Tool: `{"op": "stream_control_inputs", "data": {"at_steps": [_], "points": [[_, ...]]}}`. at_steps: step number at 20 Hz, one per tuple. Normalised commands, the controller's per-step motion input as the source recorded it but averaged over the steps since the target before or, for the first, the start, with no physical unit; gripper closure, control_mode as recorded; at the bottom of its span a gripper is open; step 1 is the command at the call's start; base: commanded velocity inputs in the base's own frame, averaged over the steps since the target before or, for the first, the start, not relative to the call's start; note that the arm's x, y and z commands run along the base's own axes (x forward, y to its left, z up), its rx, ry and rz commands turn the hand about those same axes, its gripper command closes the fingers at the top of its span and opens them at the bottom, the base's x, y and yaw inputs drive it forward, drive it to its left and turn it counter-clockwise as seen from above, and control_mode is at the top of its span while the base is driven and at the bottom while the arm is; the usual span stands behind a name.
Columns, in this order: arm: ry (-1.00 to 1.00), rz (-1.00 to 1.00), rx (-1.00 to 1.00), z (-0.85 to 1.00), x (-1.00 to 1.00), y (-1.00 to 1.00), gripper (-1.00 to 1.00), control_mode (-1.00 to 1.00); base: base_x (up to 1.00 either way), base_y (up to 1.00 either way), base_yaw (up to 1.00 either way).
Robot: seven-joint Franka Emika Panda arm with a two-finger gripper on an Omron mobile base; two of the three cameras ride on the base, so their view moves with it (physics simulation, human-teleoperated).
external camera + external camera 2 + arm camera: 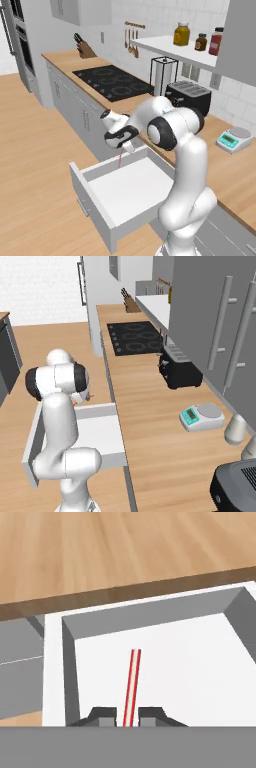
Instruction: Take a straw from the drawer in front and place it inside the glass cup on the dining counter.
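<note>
The gripper (120, 146) hung over the open drawer (95, 202), jaws closed on the straw (119, 159), which dangled straight down from the fingers toward the white floor of the drawer. In the hand view the straw (131, 687) ran up from between the two dark fingertips (103, 716), red with a pale stripe down its middle. Its bent end could not be made out in any view.

The drawer stood pulled out from the grey cabinets below the wall counter (235, 170). In the left base view, the hand sat just over the back part of the drawer, close to the counter edge.

On the counter lay a black cooktop (112, 81), then a black toaster (189, 96) and a wire-framed paper towel holder (163, 75) behind the arm. A small teal-and-white kitchen scale (233, 138) stood further along, well apart from the drawer. A knife block (85, 49) sat at the far end near the wall. A shelf (170, 50) above carried three jars, and utensils hung on the wall to the left of it.

In the right base view the arm's elbow and shoulder hid the hand, and a trace of red showed beside them. A dark appliance (235, 488) was cut off at the lower right corner there.
</note>
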Motion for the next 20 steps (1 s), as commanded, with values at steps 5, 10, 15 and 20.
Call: {"op": "stream_control_inputs", "data": {"at_steps": [5, 10, 15, 20], "points": [[-0.77, -0.37, 0.0, 0.94, -0.76, 0.31, 1.0, -1.0, 0.0, 0.0, 0.0], [-0.98, -0.24, 0.03, 0.36, -0.81, 0.28, 1.0, -1.0, 0.0, 0.0, 0.0], [-0.95, -0.16, 0.05, -0.01, -1.0, 0.44, 1.0, -1.0, 0.0, 0.0, 0.0], [-0.43, -0.19, 0.0, -0.25, -0.79, 0.33, 1.0, -1.0, 0.0, 0.0, 0.0]]}}
